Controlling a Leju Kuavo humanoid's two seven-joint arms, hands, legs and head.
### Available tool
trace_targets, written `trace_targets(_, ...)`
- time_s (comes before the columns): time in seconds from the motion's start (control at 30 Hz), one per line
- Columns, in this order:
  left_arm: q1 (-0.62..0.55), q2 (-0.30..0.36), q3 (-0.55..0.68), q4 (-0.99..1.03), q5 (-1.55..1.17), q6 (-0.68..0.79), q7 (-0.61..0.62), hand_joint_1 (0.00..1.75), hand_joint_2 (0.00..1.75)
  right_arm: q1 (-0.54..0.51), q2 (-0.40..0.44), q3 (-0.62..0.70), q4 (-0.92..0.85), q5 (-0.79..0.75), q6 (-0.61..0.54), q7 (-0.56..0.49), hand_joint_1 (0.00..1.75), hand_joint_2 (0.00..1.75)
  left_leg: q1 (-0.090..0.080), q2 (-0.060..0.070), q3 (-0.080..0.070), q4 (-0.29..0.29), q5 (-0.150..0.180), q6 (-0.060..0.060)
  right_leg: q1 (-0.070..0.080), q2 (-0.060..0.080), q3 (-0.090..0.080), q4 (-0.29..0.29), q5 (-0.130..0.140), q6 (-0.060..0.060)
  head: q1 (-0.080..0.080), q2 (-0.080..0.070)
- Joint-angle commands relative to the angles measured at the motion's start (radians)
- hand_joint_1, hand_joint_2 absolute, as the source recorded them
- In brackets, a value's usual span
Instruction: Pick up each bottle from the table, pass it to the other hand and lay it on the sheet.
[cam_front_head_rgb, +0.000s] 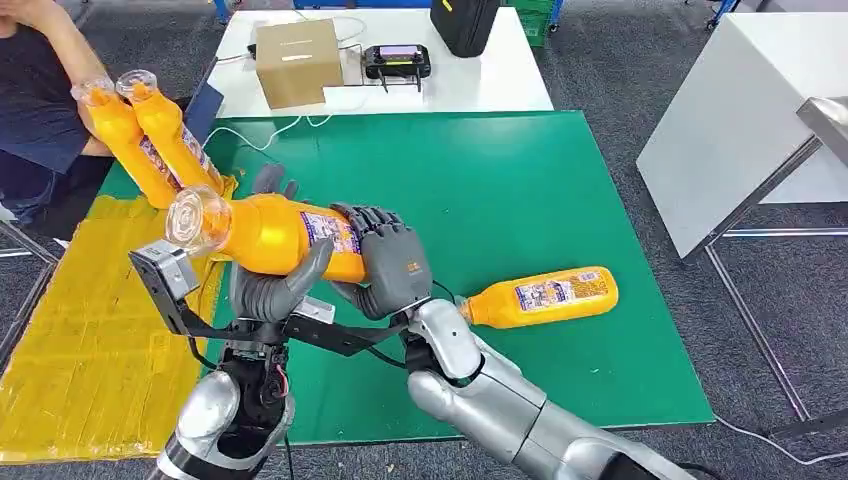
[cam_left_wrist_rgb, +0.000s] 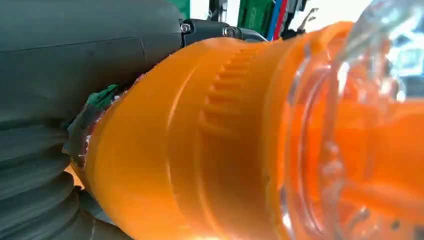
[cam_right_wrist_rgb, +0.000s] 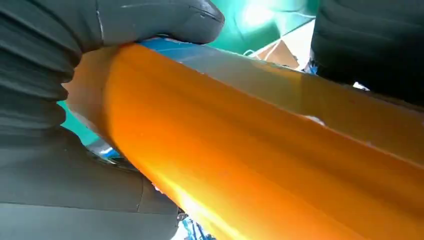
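An orange bottle (cam_front_head_rgb: 270, 232) with a clear cap is held level above the green mat's (cam_front_head_rgb: 520, 180) left part. My right hand (cam_front_head_rgb: 392, 262) grips its labelled bottom end, shown close in the right wrist view as the orange body (cam_right_wrist_rgb: 260, 150). My left hand (cam_front_head_rgb: 272, 285) is open around it nearer the neck, thumb across the front and fingers standing up behind. The left wrist view shows the bottle's shoulder (cam_left_wrist_rgb: 215, 140) against the palm. A second orange bottle (cam_front_head_rgb: 545, 297) lies on its side on the mat to the right. The yellow sheet (cam_front_head_rgb: 90, 330) covers the table's left side.
At the far left a person's arm (cam_front_head_rgb: 60, 45) is by two more orange bottles (cam_front_head_rgb: 150, 140) tilted over the sheet's far edge. Behind the mat a white table (cam_front_head_rgb: 470, 85) carries a cardboard box (cam_front_head_rgb: 298, 62) and a controller (cam_front_head_rgb: 396, 62). Another white table (cam_front_head_rgb: 740, 120) stands to the right.
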Motion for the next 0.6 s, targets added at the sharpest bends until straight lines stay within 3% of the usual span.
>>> trace_targets(0.03,-0.087,0.009,-0.125,0.111,-0.022,0.005,0.008,0.02,1.75,-0.058,0.015,0.188,0.077,-0.013,0.007,-0.019,1.75,1.75,0.001,-0.004,0.003,-0.001,-0.001,-0.001,0.0,0.002,0.004,0.0,-0.002,-0.002,0.0,0.0)
trace_targets(0.07,-0.082,0.008,-0.121,0.106,-0.019,0.01,0.001,1.75,1.75,-0.059,0.015,0.19,0.078,-0.019,0.008,-0.02,1.75,1.75,0.001,-0.003,0.002,0.0,-0.001,-0.001,0.0,0.001,0.003,0.0,-0.001,-0.001,0.0,0.0)
trace_targets(0.47,-0.082,-0.01,-0.108,0.087,-0.032,0.023,-0.003,1.75,1.75,-0.056,0.016,0.174,0.1,-0.063,0.004,-0.007,1.75,1.75,0.001,-0.004,0.002,0.0,-0.001,-0.001,0.0,0.001,0.003,0.0,-0.001,-0.001,0.0,0.0)
trace_targets(0.6,-0.068,0.02,-0.108,0.094,-0.065,0.029,-0.013,1.75,1.75,-0.042,0.001,0.147,0.117,-0.091,-0.006,-0.007,1.75,1.75,0.001,-0.004,0.003,0.0,-0.001,-0.001,0.0,0.001,0.004,-0.001,-0.002,-0.001,0.0,0.0)
